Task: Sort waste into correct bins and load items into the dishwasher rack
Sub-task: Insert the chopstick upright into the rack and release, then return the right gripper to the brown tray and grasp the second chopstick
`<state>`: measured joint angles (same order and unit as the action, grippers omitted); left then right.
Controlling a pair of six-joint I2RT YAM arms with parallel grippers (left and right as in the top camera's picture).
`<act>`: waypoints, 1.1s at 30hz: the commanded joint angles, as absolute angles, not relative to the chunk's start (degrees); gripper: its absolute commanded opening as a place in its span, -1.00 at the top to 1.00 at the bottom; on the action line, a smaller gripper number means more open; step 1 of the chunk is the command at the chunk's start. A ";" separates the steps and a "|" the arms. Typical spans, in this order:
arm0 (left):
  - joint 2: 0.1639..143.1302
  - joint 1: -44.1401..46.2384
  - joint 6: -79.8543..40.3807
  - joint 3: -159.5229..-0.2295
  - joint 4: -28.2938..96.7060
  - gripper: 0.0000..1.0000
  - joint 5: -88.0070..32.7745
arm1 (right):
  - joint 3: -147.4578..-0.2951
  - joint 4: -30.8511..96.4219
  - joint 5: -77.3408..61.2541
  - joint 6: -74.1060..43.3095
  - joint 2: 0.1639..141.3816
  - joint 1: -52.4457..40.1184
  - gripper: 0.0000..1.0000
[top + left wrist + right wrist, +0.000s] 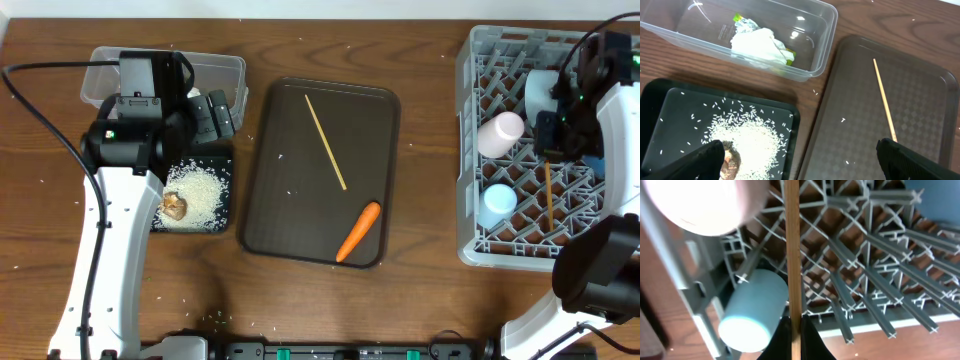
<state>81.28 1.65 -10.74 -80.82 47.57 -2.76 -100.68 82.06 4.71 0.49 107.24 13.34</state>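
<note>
The right claw [791, 332] is pressed together on a chopstick [791, 245], pinching it above the grey rack [470, 150] at the right of the overhead view. The left claw [800, 162] is spread wide and holds nothing. It hangs at the upper left over the black tray [660, 100] and the clear tub [825, 30].

Much looks done. Rice [197, 190] and a brown lump [174, 206] lie in the black tray, and tissue [760, 45] and a wrapper [742, 21] lie in the tub. A pinkish cup [500, 133] and a light blue cup [497, 202] sit in the rack.

Left to do, as I judge it: set down the held chopstick, then fetch the second chopstick [326, 142] and bin the carrot [358, 231]. Both of those lie on the brown serving tray [390, 100] in the middle. A few stray grains [215, 318] dot the table [420, 30] at the lower left.

The right arm covers the upper right of the rack. Only scraps of blue and white show there, so I cannot tell whether the bowls are loaded. The left arm hides part of the black tray.
</note>
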 commanded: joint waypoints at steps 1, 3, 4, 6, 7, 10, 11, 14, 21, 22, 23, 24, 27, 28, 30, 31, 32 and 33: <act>81.67 1.45 -11.49 -81.06 47.66 -0.96 -2.31 | -98.30 81.21 6.72 -0.36 106.98 13.98 0.98; 81.67 1.45 -11.49 -81.06 47.68 -0.96 -2.31 | -96.99 80.34 6.90 -0.40 106.98 14.04 0.97; 81.67 1.45 -11.49 -81.06 47.66 -0.96 -2.31 | -96.44 79.96 7.11 -0.40 106.98 14.09 0.97; 81.67 1.45 -11.49 -81.06 47.66 -0.95 -2.31 | -95.77 79.44 7.14 -0.40 106.98 14.46 0.97; 81.67 1.45 -11.49 -81.06 47.66 -0.96 -2.31 | -95.74 79.29 7.11 -0.43 106.98 14.76 0.97; 81.67 1.45 -11.49 -81.06 47.66 -0.96 -2.31 | -95.74 78.59 7.16 -0.97 106.98 15.81 0.97; 81.67 1.45 -11.49 -81.06 47.66 -0.96 -2.31 | -95.74 78.32 7.20 -1.43 106.98 16.29 0.98; 81.67 1.45 -11.49 -81.06 47.66 -0.95 -2.31 | -95.74 77.60 7.29 -2.09 106.98 17.78 0.94; 81.67 1.45 -11.49 -81.06 47.66 -0.96 -2.31 | -95.74 76.64 7.31 -3.95 106.98 19.84 -0.70; 81.67 1.45 -11.49 -81.06 47.66 -0.96 -2.31 | -95.74 76.42 7.31 -4.73 106.98 19.88 -0.76; 81.67 1.45 -11.49 -81.06 47.66 -0.96 -2.31 | -95.74 76.23 7.31 -5.10 106.98 19.88 -0.79; 81.67 1.45 -11.49 -81.06 47.66 -0.96 -2.31 | -95.74 75.99 7.07 -5.61 106.98 19.86 -0.79; 81.67 1.45 -11.49 -81.06 47.66 -0.96 -2.31 | -95.92 75.13 2.94 -5.65 106.94 19.79 -0.74; 81.67 1.45 -11.49 -81.06 47.66 -0.96 -2.31 | -96.18 74.85 -0.14 -5.23 106.91 19.68 -0.71; 81.67 1.45 -11.49 -81.06 47.66 -0.96 -2.31 | -96.79 73.87 -8.16 -2.11 106.61 18.90 -0.53; 81.67 1.45 -11.49 -81.06 47.66 -0.96 -2.31 | -97.08 73.10 -12.88 0.14 106.32 18.11 -0.45; 81.67 1.45 -11.49 -81.06 47.66 -0.96 -2.31 | -97.41 72.40 -16.97 2.24 105.86 17.04 -0.36; 81.67 1.45 -11.49 -81.06 47.66 -0.96 -2.31 | -97.67 71.64 -19.31 3.14 105.41 15.94 -0.31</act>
<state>81.28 1.65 -10.74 -80.82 47.57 -2.76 -95.94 72.73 -5.58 -1.56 107.22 18.94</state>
